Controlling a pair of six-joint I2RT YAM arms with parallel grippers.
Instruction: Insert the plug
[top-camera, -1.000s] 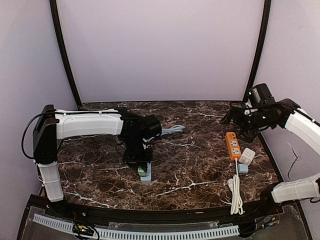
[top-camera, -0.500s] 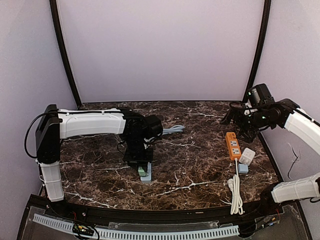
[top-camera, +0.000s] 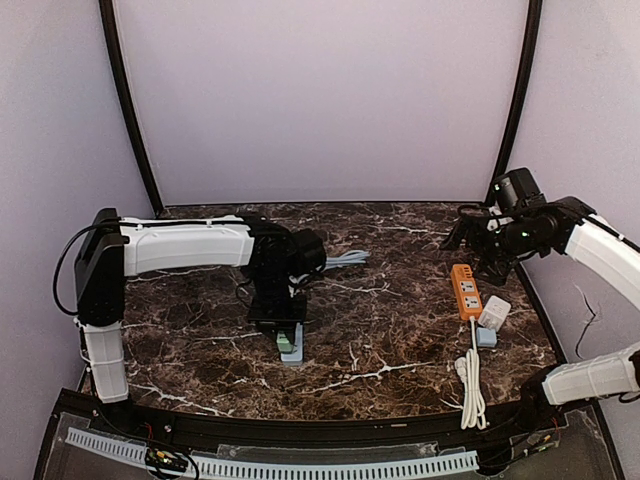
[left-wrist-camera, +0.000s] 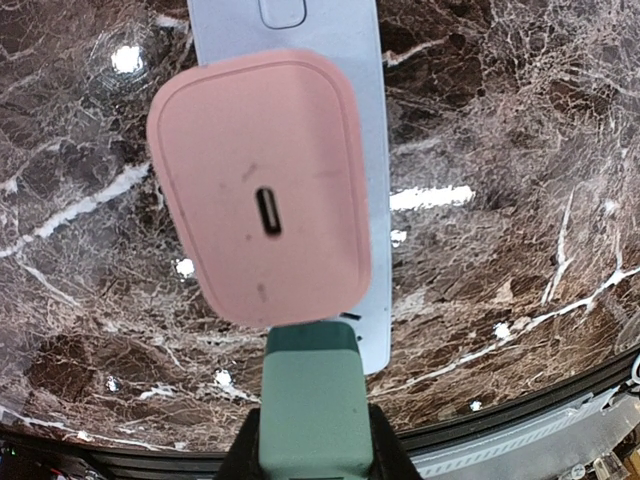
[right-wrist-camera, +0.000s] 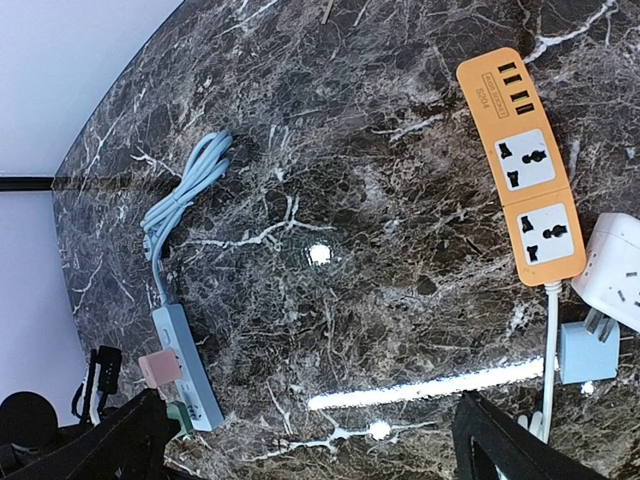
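Observation:
A light blue power strip (top-camera: 293, 352) lies at the table's middle left and also shows in the left wrist view (left-wrist-camera: 340, 40). A pink plug (left-wrist-camera: 262, 185) sits in it. My left gripper (top-camera: 278, 325) is shut on a green plug (left-wrist-camera: 312, 410), held upright over the strip's near end, right beside the pink plug. Its prongs are hidden. My right gripper (top-camera: 472, 238) is open and empty, held high over the back right. In the right wrist view the strip (right-wrist-camera: 185, 370) lies far left.
An orange power strip (top-camera: 466, 291) lies at the right, with a white adapter (top-camera: 494, 313), a small light blue plug (top-camera: 485, 337) and a coiled white cable (top-camera: 470, 385) next to it. The blue strip's coiled cable (top-camera: 345, 259) lies behind the left gripper.
The left arm's upper links have shifted slightly to the right. Its gripper stays at the blue strip with the green plug. The right arm has not moved.

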